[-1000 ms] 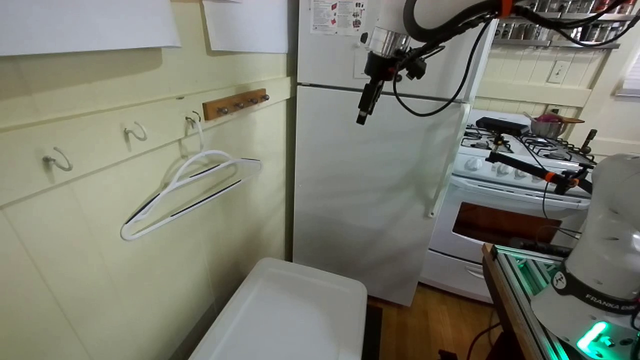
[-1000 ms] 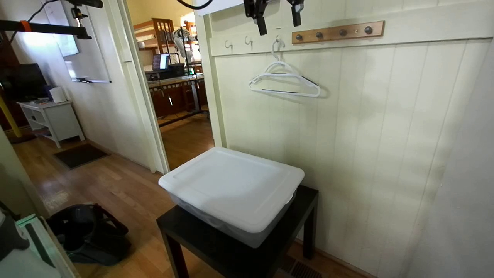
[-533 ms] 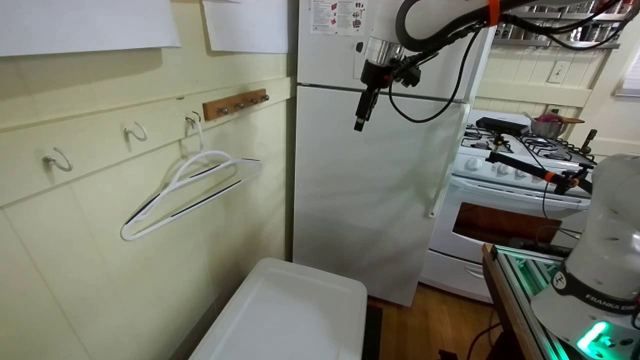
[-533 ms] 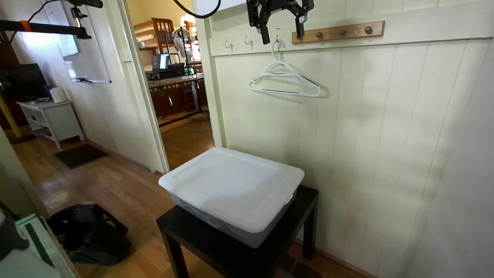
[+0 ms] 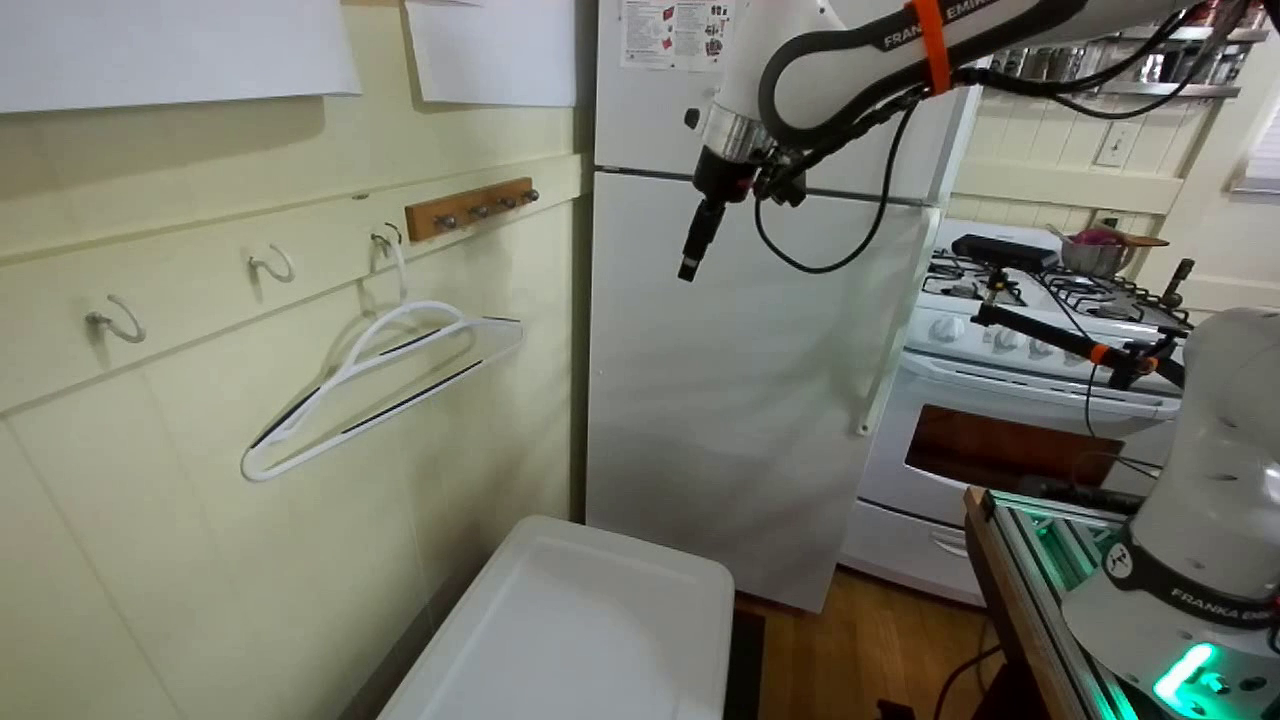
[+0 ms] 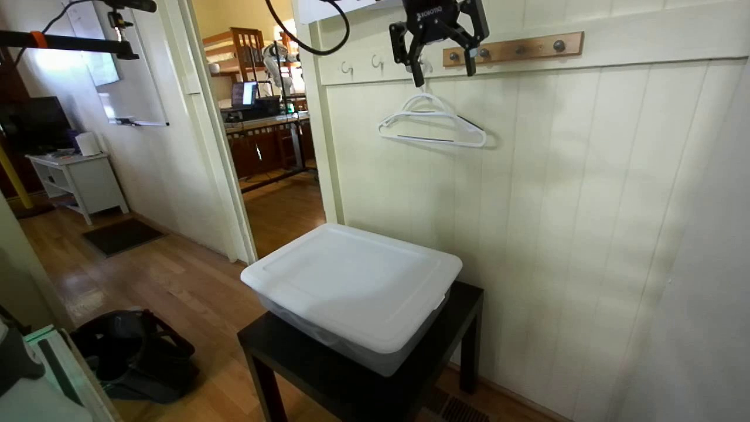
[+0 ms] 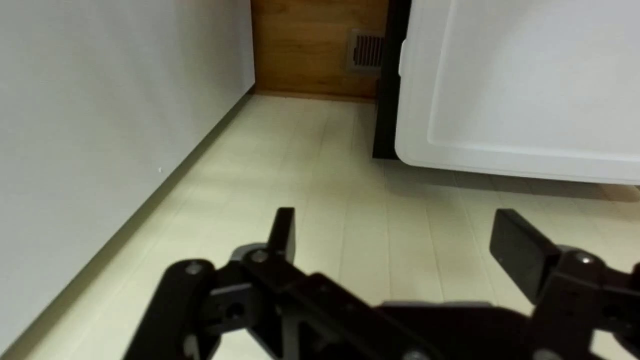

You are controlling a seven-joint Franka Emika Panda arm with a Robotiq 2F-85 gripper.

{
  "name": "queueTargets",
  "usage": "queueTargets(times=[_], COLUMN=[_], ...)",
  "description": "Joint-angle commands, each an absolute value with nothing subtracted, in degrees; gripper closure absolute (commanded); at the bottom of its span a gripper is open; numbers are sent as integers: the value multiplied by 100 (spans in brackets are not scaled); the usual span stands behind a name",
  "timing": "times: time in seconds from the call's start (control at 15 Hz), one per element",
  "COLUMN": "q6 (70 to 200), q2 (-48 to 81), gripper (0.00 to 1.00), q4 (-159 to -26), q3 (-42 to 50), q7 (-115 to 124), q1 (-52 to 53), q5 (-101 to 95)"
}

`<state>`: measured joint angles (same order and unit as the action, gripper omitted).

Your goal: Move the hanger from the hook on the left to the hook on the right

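Looks barely started — got a wide-spread, empty gripper (image 6: 445, 78) well short of the hanger (image 5: 368, 364), hung on a hook (image 5: 380, 240) beyond. Probably need to grab, unhook, then rehang — can't tell where exactly.

I see the white arm (image 5: 830, 95) stretched out high, its wrist (image 5: 733, 133) angled down — and the tool (image 6: 444, 77) hangs below it, two fingers (image 6: 418, 76) spread well apart.
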<state>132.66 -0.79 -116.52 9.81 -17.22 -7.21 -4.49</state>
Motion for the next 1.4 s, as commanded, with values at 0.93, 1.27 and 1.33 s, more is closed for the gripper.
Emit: queueTargets(times=[0.93,1.27,1.33], q6=[13915,14889,15328], q2=[1963,2004,2030], gripper=[0,0,0], q4=[-9990,-10241,-10352], q3=[90,97,65], q7=[-5359,-5438,-5480], q1=[-1391,-1264,-1259], q5=[1693,1424,1377])
